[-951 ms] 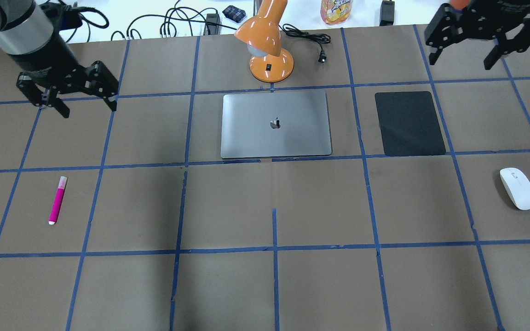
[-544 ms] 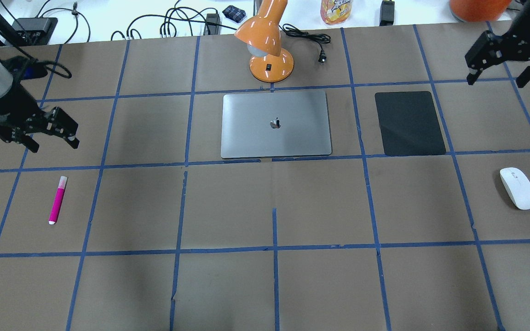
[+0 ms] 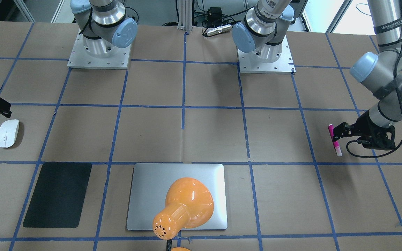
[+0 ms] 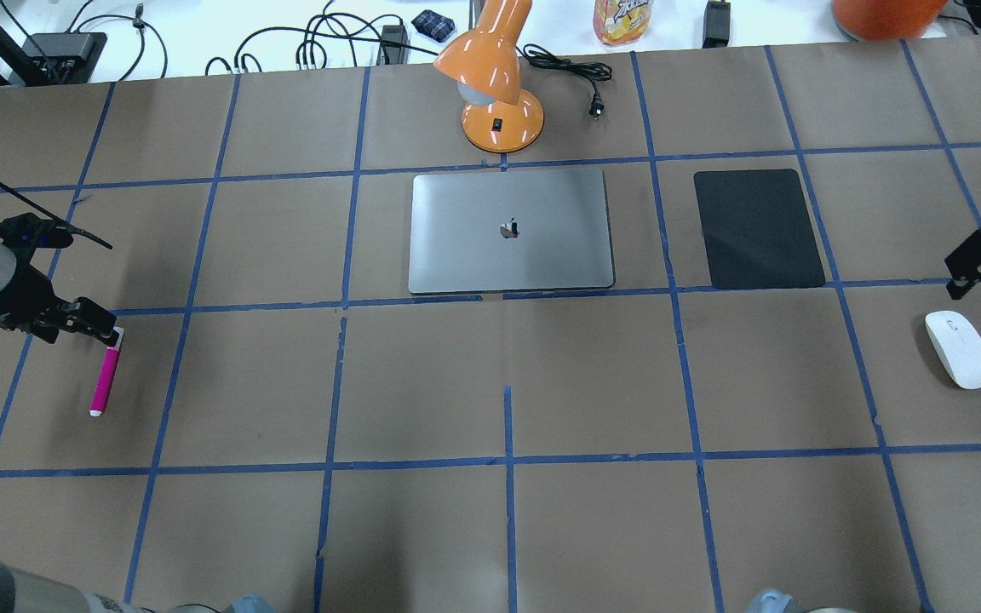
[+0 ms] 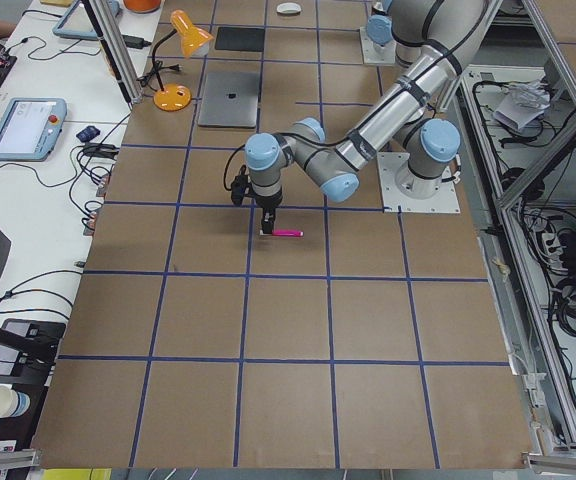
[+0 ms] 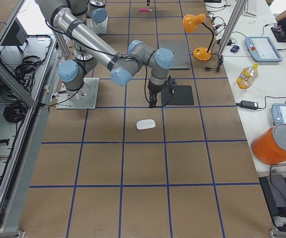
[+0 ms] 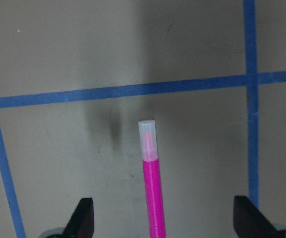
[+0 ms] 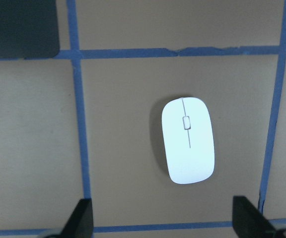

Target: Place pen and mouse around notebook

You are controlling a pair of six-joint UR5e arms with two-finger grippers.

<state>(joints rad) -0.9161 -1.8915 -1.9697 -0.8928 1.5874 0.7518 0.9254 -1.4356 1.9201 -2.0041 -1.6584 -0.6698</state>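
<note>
The magenta pen (image 4: 106, 375) lies on the table at the left, pale cap pointing away from the robot. My left gripper (image 4: 90, 322) hangs low over the cap end, open. In the left wrist view the pen (image 7: 152, 198) runs up between the two spread fingertips (image 7: 85, 218). The white mouse (image 4: 959, 349) rests at the far right. My right gripper (image 4: 976, 264) hovers just beyond it, open, and the right wrist view shows the mouse (image 8: 188, 140) ahead of the fingertips (image 8: 82, 218). The silver notebook (image 4: 510, 230) lies closed at the table's middle.
An orange desk lamp (image 4: 499, 94) stands just behind the notebook and leans over it in the front-facing view (image 3: 183, 205). A black mat (image 4: 757, 228) lies right of the notebook. Cables, a bottle and an orange container sit on the white bench beyond the table.
Both arms have dropped and moved toward the robot's side of the table. The left gripper came down to the pen's cap end, the right one down beside the mouse. Pen and mouse have not moved.
</note>
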